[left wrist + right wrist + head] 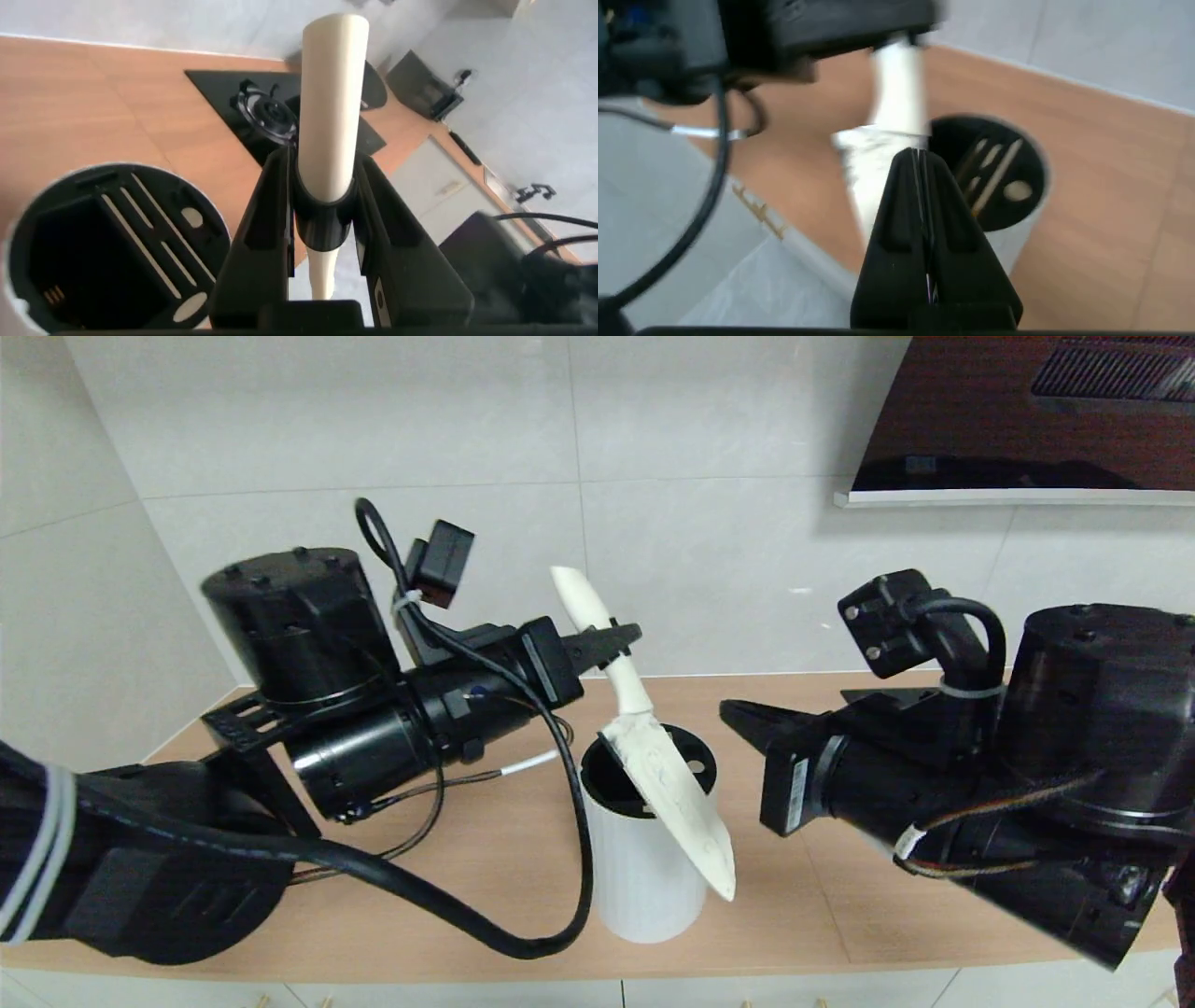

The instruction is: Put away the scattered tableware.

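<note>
My left gripper (611,647) is shut on the handle of a cream-white knife (653,756), held in the air with its blade slanting down in front of a white cylindrical utensil holder (644,859). The knife handle (329,140) sits clamped between the left fingers (271,224), beside the holder's black slotted top (112,252). My right gripper (747,719) hangs shut with nothing in it, just right of the holder. In the right wrist view its fingers (920,224) are pressed together in front of the knife blade (878,168) and the holder's top (994,177).
The holder stands on a wooden countertop (887,896) against a white tiled wall. A dark range hood (1027,420) hangs at the upper right. A black gas hob (271,112) is set into the counter farther along.
</note>
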Available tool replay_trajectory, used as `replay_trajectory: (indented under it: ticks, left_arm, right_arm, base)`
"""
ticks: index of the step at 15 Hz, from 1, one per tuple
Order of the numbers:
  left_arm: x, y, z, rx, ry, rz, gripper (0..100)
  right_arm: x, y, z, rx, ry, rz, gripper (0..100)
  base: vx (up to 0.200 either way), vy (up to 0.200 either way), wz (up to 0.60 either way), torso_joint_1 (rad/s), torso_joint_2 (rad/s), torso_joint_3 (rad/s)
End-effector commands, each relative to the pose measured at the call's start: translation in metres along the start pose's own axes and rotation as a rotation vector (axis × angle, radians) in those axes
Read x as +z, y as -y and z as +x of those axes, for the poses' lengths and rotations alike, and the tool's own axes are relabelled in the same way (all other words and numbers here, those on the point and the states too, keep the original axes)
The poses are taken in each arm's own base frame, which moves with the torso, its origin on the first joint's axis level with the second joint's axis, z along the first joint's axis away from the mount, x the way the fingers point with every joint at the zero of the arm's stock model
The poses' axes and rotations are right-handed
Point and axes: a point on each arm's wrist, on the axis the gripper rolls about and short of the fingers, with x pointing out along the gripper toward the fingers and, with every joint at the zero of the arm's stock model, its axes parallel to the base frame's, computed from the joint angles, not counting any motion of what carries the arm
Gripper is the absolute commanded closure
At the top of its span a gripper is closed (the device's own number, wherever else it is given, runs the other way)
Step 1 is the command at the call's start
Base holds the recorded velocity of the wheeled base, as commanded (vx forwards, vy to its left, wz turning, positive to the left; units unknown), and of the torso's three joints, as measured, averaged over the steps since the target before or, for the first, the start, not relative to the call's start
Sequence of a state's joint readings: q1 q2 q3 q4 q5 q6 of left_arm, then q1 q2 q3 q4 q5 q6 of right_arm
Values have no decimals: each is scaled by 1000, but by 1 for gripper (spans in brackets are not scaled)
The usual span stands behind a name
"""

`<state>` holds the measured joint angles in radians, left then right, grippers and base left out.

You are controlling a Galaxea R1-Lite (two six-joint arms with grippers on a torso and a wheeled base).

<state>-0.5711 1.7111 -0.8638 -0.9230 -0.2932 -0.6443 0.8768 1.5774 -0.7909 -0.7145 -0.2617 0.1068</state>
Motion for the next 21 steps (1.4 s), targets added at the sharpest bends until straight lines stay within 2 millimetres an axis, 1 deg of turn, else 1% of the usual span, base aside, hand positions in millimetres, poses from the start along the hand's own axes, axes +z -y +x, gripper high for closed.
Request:
replay_trajectory:
  ticks: [1, 2, 4, 5, 7, 9, 11, 12, 14, 16, 18, 19, 20, 21]
  left_arm:
    - [36, 11, -28, -6, 123, 42, 100]
    - [45, 12, -36, -1, 159, 56, 100]
    - [61, 15, -50, 8, 218, 106, 100]
    - [64, 17, -54, 12, 233, 152, 100]
    - [64, 19, -57, 16, 233, 209, 100]
    - [61, 15, -54, 29, 230, 320, 100]
    - [53, 4, -45, 38, 229, 402, 100]
    - [47, -4, -41, 43, 233, 446, 100]
    - [40, -8, -34, 42, 224, 488, 100]
    - [33, -11, -32, 51, 201, 519, 100]
    - [22, -14, -28, 52, 164, 569, 100]
    - [22, -14, -28, 52, 164, 569, 100]
    - [14, -13, -23, 43, 155, 593, 100]
    - [13, -13, -21, 38, 163, 597, 100]
  right_arm:
    - [14, 17, -6, -55, 30, 9, 100]
    - [15, 20, -5, -65, 24, 8, 0]
    - [14, 22, -3, -72, 20, 8, 0]
    - [14, 22, -3, -72, 18, 7, 0]
    - [14, 22, -3, -72, 18, 7, 0]
    - [14, 22, -3, -72, 18, 7, 0]
    - [13, 22, -3, -72, 17, 7, 0]
    - [13, 22, -2, -72, 14, 6, 0]
    - [12, 22, -1, -73, 12, 6, 0]
    - [9, 21, 1, -75, 2, 4, 0]
    - [8, 21, 2, -77, -2, 3, 0]
    - [8, 21, 2, -77, -2, 3, 0]
    - [8, 21, 3, -77, -4, 2, 0]
    - [8, 21, 2, -79, -2, 3, 0]
  base:
    - [0, 0, 0, 0, 0, 0]
    - [0, 0, 0, 0, 0, 0]
    - [0, 0, 0, 0, 0, 0]
    - [0, 0, 0, 0, 0, 0]
    - [0, 0, 0, 0, 0, 0]
    - [0, 0, 0, 0, 0, 0]
    - [0, 0, 0, 0, 0, 0]
    - [0, 0, 0, 0, 0, 0]
    - [0, 0, 0, 0, 0, 0]
    - [0, 0, 0, 0, 0, 0]
    - [0, 0, 0, 0, 0, 0]
    - [0, 0, 0, 0, 0, 0]
    - [0, 0, 0, 0, 0, 0]
    - [0, 0, 0, 0, 0, 0]
